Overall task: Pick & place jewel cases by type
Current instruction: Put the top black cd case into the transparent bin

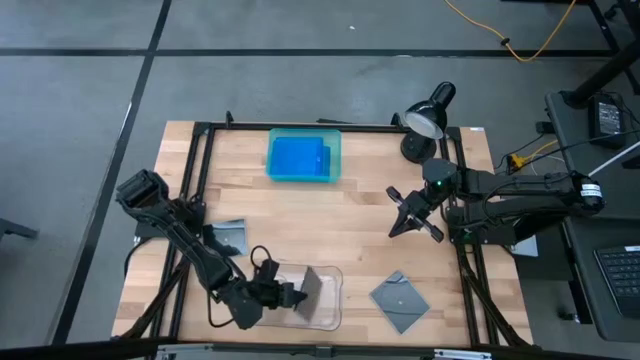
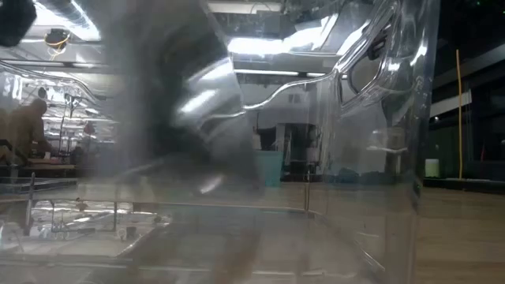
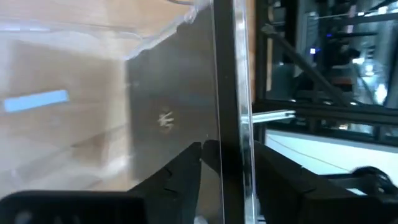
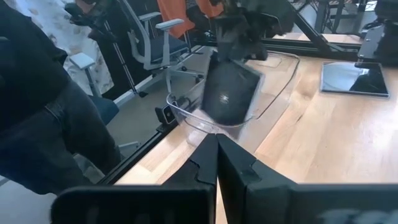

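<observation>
Here, table: a light wooden table top (image 1: 330, 215) with a black metal frame along its edges
Left gripper: the left gripper (image 1: 293, 294) reaches over the large clear plastic tray (image 1: 328, 318) at the table's near edge, its two dark fingers (image 3: 180, 177) on either side of a dark grey glossy square jewel case (image 3: 180, 106) standing on edge inside the tray; whether they pinch it or have let go cannot be told
Right gripper: the right gripper (image 1: 410, 213) hangs over the right half of the table, fingers pressed together and holding nothing
Blue cases: bright translucent blue rectangular cases (image 1: 300, 157) lie in the teal-green translucent tray (image 1: 335, 150) at the far edge
Other grey cases: one dark grey square case (image 1: 400, 301) lies flat near the front right corner; another (image 1: 231, 237) lies by the left frame rail
Open room: bare wood between the two trays in the middle of the table
Lamp: a black desk lamp (image 1: 430, 110) at the far right corner
</observation>
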